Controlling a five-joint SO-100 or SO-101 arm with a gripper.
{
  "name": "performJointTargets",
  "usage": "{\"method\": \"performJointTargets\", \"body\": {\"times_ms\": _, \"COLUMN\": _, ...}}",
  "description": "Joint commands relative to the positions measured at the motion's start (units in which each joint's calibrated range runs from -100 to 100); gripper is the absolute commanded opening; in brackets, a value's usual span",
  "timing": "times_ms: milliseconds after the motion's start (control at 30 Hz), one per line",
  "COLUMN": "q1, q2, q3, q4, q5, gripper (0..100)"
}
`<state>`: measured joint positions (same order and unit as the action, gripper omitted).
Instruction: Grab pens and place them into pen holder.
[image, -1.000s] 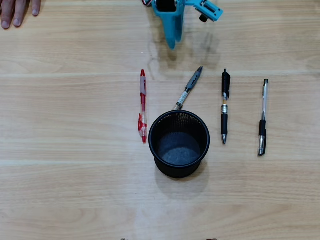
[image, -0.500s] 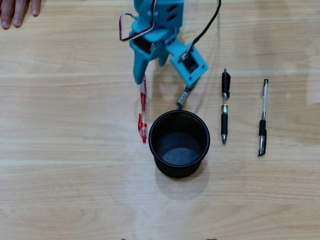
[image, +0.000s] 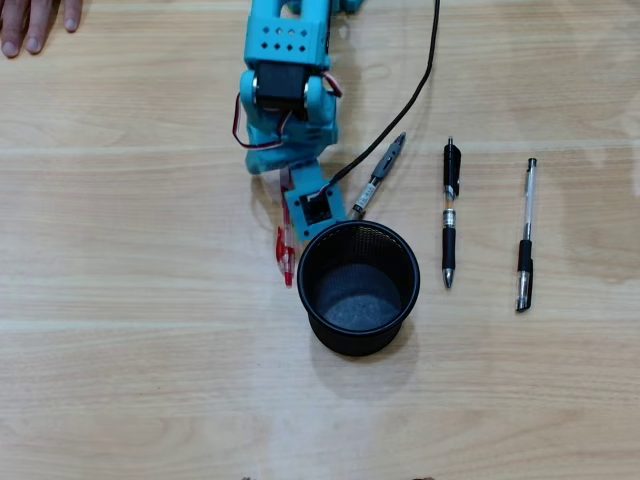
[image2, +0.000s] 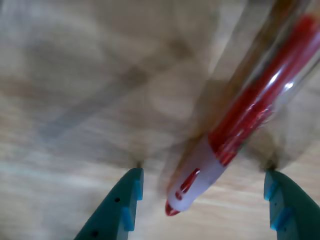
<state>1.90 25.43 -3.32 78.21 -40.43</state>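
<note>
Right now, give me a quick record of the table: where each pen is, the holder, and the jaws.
red pen: flat on table, left of holder in overhead view, partly under the arm
grey pen: angled, lower end at holder's rim
black pen: flat, right of holder
clear pen: flat, far right
holder: upright, no pens inside
gripper: jaws open, straddling red pen, touching table
hand: top left corner, away from the pens
</note>
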Motion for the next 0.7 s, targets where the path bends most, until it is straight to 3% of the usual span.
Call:
{"method": "performJointTargets", "body": {"times_ms": 0, "q1": 0.44, "q2": 0.26, "q3": 2.37, "q4": -6.31, "q5": -0.19, "gripper": 27}}
{"method": "performJointTargets", "body": {"times_ms": 300, "q1": 1.25, "q2": 0.6, "q3": 4.81, "q4": -11.9, "q5": -0.14, "gripper": 26}}
{"method": "performJointTargets", "body": {"times_ms": 367, "q1": 1.73, "q2": 1.02, "q3": 5.54, "q4": -11.99, "q5": -0.45, "gripper": 20}}
{"method": "performJointTargets", "body": {"times_ms": 467, "q1": 3.42, "q2": 0.94, "q3": 6.72, "q4": -11.9, "q5": -0.35, "gripper": 1}}
{"method": "performJointTargets", "body": {"times_ms": 667, "q1": 7.54, "q2": -0.07, "q3": 9.43, "q4": -10.95, "q5": 0.02, "gripper": 2}}
